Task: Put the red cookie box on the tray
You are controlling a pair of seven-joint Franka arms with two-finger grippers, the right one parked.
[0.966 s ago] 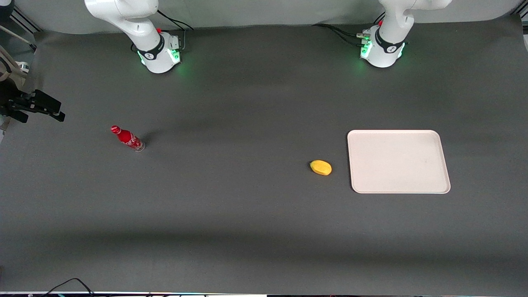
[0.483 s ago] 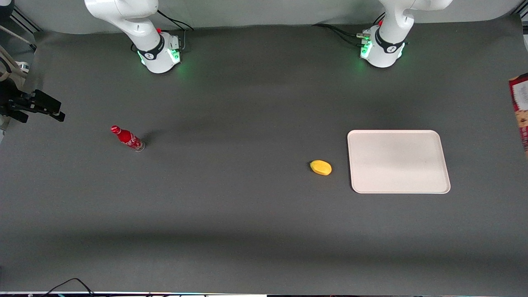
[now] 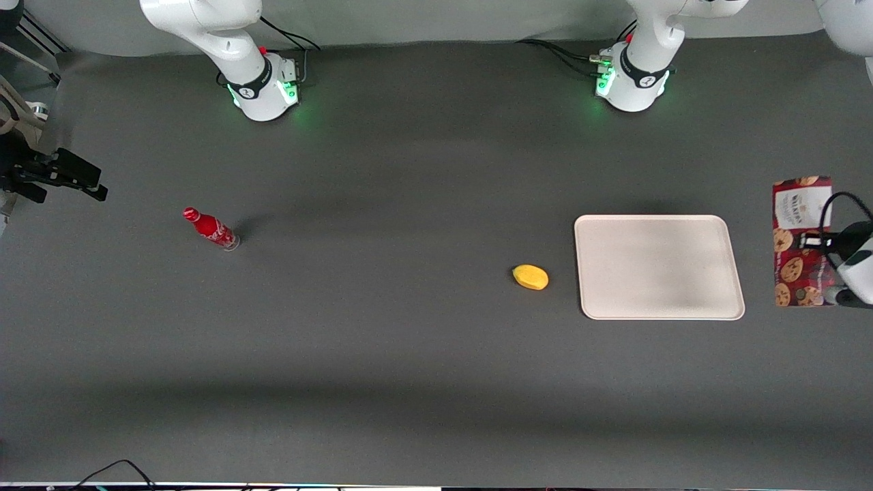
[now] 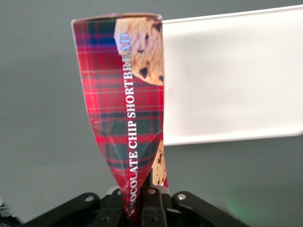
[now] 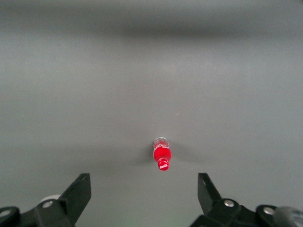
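The red cookie box (image 3: 801, 239), dark-red tartan with a white label patch and cookie pictures, hangs in the air at the working arm's end of the table, beside the tray (image 3: 658, 266). My left gripper (image 3: 829, 262) is shut on the box's end nearer the front camera. In the left wrist view the box (image 4: 125, 118) runs out from between the gripper (image 4: 142, 208) fingers, its side squeezed in, with the cream-white tray (image 4: 227, 80) below and beside it. The tray holds nothing.
A yellow mango-like fruit (image 3: 530, 277) lies on the dark mat beside the tray, toward the parked arm's end. A small red soda bottle (image 3: 210, 228) stands much farther toward the parked arm's end and shows in the right wrist view (image 5: 162, 156).
The box and gripper have come into the front view from the working arm's end and moved toward the tray. One second ago neither showed. The tray, fruit and bottle have not moved.
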